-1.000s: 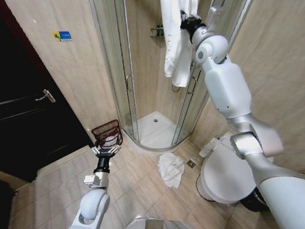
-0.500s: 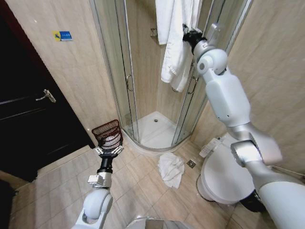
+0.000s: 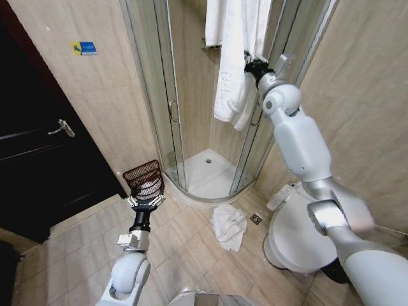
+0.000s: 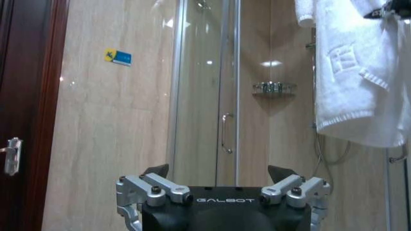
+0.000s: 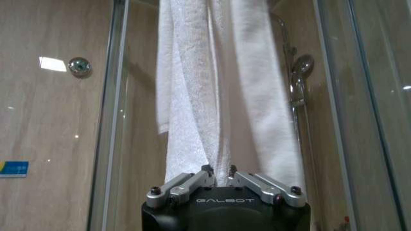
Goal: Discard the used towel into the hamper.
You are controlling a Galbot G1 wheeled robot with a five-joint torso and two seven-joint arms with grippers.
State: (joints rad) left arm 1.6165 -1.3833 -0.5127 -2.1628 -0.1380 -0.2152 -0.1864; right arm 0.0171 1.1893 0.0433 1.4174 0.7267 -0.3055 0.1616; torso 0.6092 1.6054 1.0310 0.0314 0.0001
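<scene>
A white towel point(image 3: 231, 70) hangs from the top of the shower enclosure, and my raised right gripper point(image 3: 252, 64) is shut on its edge. In the right wrist view the closed fingers point(image 5: 204, 174) pinch the towel's point(image 5: 212, 96) folds. The hamper point(image 3: 143, 173), a small reddish-brown wire basket, stands on the floor beside the shower's left door. My left gripper point(image 3: 145, 201) sits low just in front of it, pointing forward, with its jaws open and empty point(image 4: 218, 171). The left wrist view also shows the hanging towel point(image 4: 347, 72).
A second white towel point(image 3: 228, 224) lies crumpled on the tiled floor by the shower base. A toilet point(image 3: 299, 236) stands at the right, a dark door point(image 3: 38, 146) at the left. The glass shower doors point(image 3: 153, 95) curve between hamper and towel.
My right gripper has come down along the shower door with the towel in it, and the towel hangs lower. The left arm has barely shifted.
</scene>
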